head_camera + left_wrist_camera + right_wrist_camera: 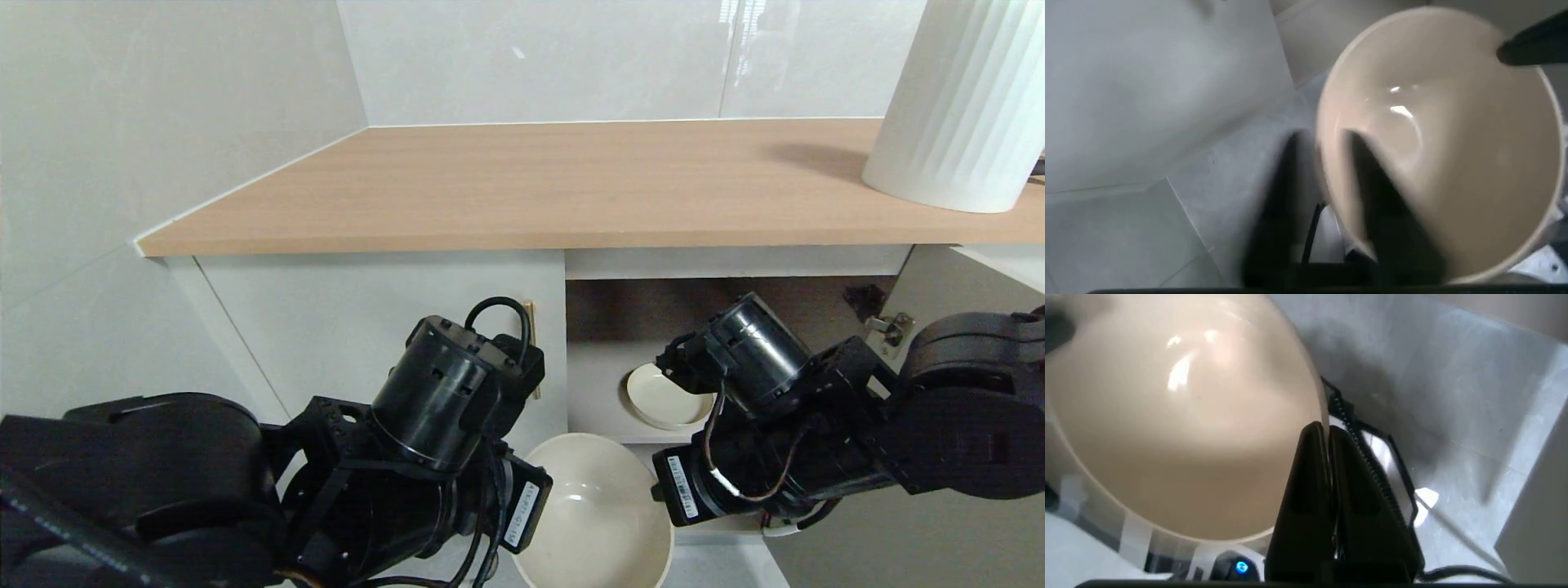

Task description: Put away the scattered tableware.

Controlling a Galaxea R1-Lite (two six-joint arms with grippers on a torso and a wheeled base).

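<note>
One deep, glossy cream bowl (592, 510), plain, bright highlights inside.

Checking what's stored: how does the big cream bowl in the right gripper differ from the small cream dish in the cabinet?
The big round cream bowl is wider and deeper than the small shallow cream dish. The bowl is gripped by its rim in the right gripper; the dish rests on the cabinet shelf. Both are round, plain cream and empty.
</note>
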